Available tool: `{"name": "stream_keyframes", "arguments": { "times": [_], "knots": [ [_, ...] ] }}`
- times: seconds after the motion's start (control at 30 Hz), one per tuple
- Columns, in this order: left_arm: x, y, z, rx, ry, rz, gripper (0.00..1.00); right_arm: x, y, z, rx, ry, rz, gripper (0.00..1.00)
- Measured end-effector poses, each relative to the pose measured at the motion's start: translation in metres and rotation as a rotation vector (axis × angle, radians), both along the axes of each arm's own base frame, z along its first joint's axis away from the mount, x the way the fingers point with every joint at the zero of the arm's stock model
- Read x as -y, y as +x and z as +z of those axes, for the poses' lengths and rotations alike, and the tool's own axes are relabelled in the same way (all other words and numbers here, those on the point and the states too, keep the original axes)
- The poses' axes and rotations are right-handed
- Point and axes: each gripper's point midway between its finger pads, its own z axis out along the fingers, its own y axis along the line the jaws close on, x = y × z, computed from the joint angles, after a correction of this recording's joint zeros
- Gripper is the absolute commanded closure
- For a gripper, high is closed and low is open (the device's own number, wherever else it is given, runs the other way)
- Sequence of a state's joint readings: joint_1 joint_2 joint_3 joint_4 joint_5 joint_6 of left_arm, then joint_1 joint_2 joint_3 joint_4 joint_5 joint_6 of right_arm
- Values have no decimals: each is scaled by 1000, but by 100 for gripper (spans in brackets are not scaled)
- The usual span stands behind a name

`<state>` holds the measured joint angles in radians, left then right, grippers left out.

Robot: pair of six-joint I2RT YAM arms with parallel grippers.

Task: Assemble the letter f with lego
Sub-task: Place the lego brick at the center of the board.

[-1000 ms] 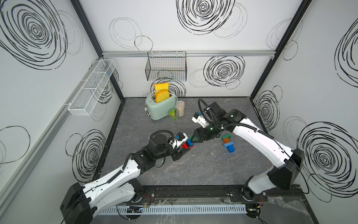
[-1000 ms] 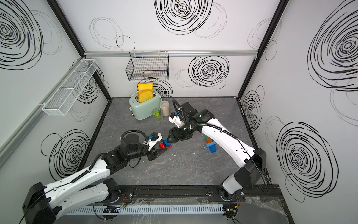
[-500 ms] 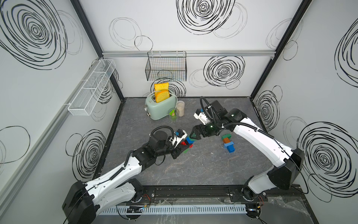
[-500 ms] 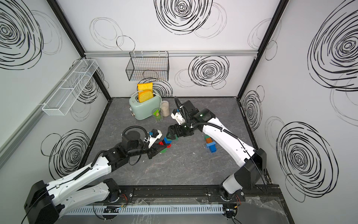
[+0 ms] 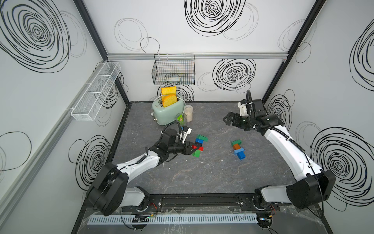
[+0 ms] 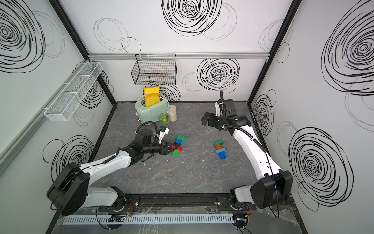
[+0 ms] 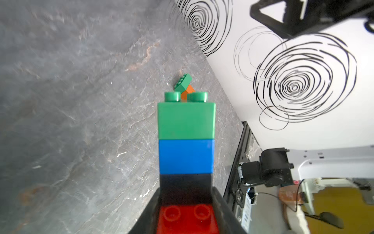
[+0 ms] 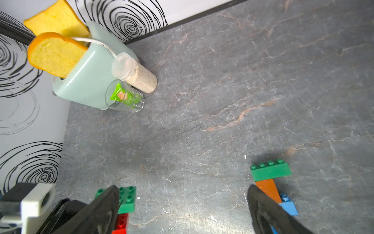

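I have the left arm stretched low and forward from its base, forearm nearly level, wrist rolled on its side. The left gripper (image 5: 194, 149) sits in front of the toaster (image 5: 169, 114), on the side nearer me. Its fingers (image 7: 224, 210) are pinched against the two flanks of the lego stack (image 5: 199, 144). In the left wrist view they grip it at the black and red bricks, with a blue and then a studded green brick running out beyond the tips. I cannot tell whether the stack's low end rests on the table (image 5: 202, 178).

The right arm rises steeply from its base and bends at the elbow. That carries the right gripper (image 5: 227, 120) high above the table, well to the right of the toaster and level with it. Its fingers (image 8: 105, 204) are spread wide with only bare tabletop between them.

A second lego cluster (image 5: 238, 149) of green, orange, light blue and blue bricks lies flat on the table, further right of the toaster than the held stack.

The toaster has two bread slices (image 5: 169, 97) standing in its slots. Just beside it on the right are a lidded jar (image 5: 188, 113) full of pale grain and a glass (image 5: 181, 119) with a green packet in it.
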<state>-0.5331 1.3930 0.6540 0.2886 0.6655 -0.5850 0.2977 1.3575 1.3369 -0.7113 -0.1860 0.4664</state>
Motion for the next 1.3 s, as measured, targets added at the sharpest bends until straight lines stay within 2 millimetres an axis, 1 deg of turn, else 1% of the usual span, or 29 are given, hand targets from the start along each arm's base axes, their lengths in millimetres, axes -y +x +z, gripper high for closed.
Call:
{"name": "stream_keyframes", "arguments": {
  "times": [0.07,0.17,0.23,0.33,0.4,0.53,0.63,0.73,0.8,0.87,0.93,1.03,1.1,1.2,1.3],
  "knots": [
    [7,5,-20,-99,-10,29,60,-1,-4,-11,-24,2,6,1],
    [12,11,-44,-210,-16,77,62,-2,-8,-22,-44,5,13,1],
    [14,13,-56,-260,-13,104,62,-1,-11,-25,-47,8,16,1],
    [15,16,-68,-301,-4,143,63,-1,-15,-25,-40,13,20,1],
    [16,19,-70,-311,-8,166,62,-1,-18,-25,-36,18,23,1],
    [16,27,-72,-318,-34,225,61,-1,-24,-32,-51,22,30,1],
    [13,30,-80,-336,-37,279,59,-1,-26,-37,-64,22,33,1],
    [8,29,-89,-355,-38,336,58,-2,-26,-38,-64,24,36,1],
    [7,28,-92,-357,-41,370,55,-2,-26,-37,-64,26,38,1],
    [5,25,-97,-369,-35,402,49,-2,-26,-38,-63,27,39,1],
    [2,23,-103,-382,-28,436,41,-2,-27,-40,-66,27,40,1],
    [-4,20,-111,-402,-18,490,34,-2,-28,-45,-77,25,41,1],
    [-5,20,-108,-397,-29,504,30,-2,-30,-48,-84,22,43,1],
    [-3,18,-104,-382,-20,497,27,-2,-30,-49,-84,20,45,1],
    [-10,11,-97,-357,27,482,23,-1,-29,-49,-80,11,43,1]
  ]
}}
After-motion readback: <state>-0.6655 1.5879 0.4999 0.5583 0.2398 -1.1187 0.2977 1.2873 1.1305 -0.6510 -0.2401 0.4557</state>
